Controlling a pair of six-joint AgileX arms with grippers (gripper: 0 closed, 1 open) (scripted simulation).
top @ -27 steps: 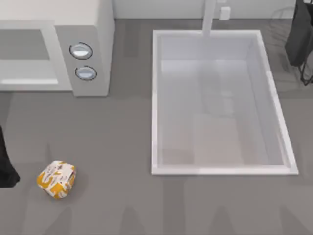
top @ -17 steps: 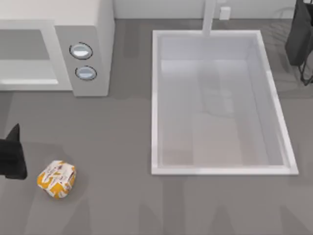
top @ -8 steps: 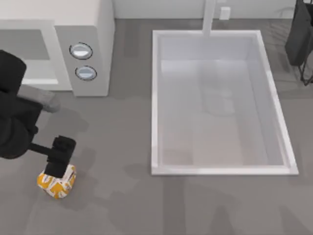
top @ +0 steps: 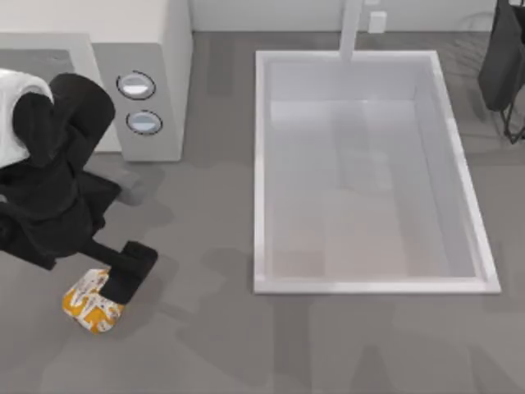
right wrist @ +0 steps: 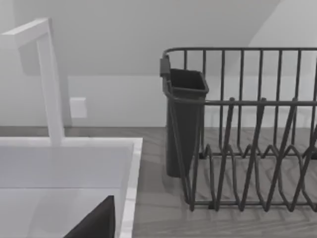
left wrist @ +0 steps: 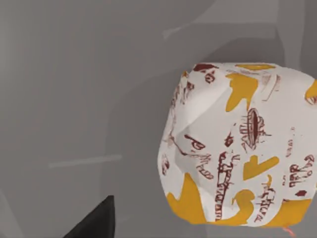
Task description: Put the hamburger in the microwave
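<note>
1. Sink basin (top: pixel 262 164): big white rectangle on the right half of the counter (top: pixel 205 345), nothing in it. Faucet post (top: pixel 351 29) stands at its far rim. Bare counter strip between the sink's left rim and the microwave.
2. Microwave (top: pixel 156 49): far-left corner, two round dials (top: pixel 136 85) on its front panel, at the end nearer the sink. Cavity sits left of the panel, mostly covered by the left arm from above, so can't tell what's inside.
3. Dish rack (right wrist: pixel 257 148): dark wire rack with a dark cup-shaped holder (right wrist: pixel 184 124) hung on its end, just beside the sink's rim, on the right of the counter at the far side.
4. Left arm: reaches from the left edge across the front of the microwave; left gripper (top: pixel 127 275) is right over the hamburger's upper-right side. Can't tell how far the jaws are apart or whether they have hold of anything.
5. Hamburger (top: pixel 92 302): on the counter near the front-left, well apart from the microwave and sink. Wrapper reads white with yellow-orange patches in the left wrist view (left wrist: pixel 237 144). Open counter around it to the front and right.
6. Right arm: out of the top view, back toward the front right, facing the rack; can't tell its jaws either.
</note>
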